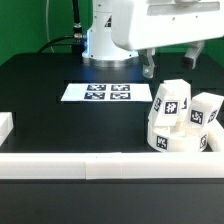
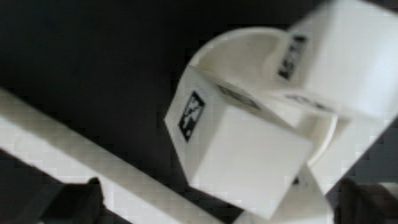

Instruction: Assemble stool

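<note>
The stool's round white seat [image 1: 168, 140] lies at the exterior view's right, close to the front rail. Two blocky tagged legs [image 1: 173, 99] [image 1: 207, 112] stand up from it. A third leg is not visible. My gripper [image 1: 172, 62] hangs open just above the legs and holds nothing. In the wrist view the gripper [image 2: 217, 205] shows as two dark fingers [image 2: 68, 200] spread wide. The nearer leg [image 2: 240, 145], with its tag, reaches down between them. The seat's curved rim [image 2: 231, 55] and the second leg [image 2: 342, 60] lie beyond. I cannot tell if the fingers touch the leg.
The marker board [image 1: 97, 92] lies flat on the black table at centre. A long white rail [image 1: 95, 163] runs along the front edge, and a short one [image 1: 5, 125] sits at the exterior view's left. The rail also crosses the wrist view [image 2: 54, 125]. The arm's base [image 1: 105, 40] stands behind.
</note>
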Controlling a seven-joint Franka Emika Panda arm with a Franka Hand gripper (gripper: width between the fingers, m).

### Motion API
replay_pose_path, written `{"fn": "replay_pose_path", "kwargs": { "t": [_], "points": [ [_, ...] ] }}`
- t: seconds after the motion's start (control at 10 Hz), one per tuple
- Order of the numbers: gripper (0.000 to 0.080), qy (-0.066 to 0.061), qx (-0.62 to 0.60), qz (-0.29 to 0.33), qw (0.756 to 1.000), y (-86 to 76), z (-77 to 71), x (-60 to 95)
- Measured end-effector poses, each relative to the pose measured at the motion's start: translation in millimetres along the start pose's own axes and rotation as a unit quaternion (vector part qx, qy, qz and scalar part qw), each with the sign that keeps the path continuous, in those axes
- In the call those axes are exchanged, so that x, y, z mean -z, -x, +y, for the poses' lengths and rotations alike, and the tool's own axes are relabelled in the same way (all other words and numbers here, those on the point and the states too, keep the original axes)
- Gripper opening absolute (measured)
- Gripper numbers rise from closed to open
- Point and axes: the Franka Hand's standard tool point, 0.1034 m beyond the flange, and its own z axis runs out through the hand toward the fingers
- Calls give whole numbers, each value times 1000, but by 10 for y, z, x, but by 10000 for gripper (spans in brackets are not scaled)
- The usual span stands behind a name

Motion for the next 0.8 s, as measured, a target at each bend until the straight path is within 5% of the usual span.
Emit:
{"fn": "replay_pose_path", "kwargs": {
  "t": [0.5,0.8],
  "points": [
    [649,3,190,-5,982,56,75,-20],
    [649,21,322,-11,947,-4,33,-34]
  ]
}}
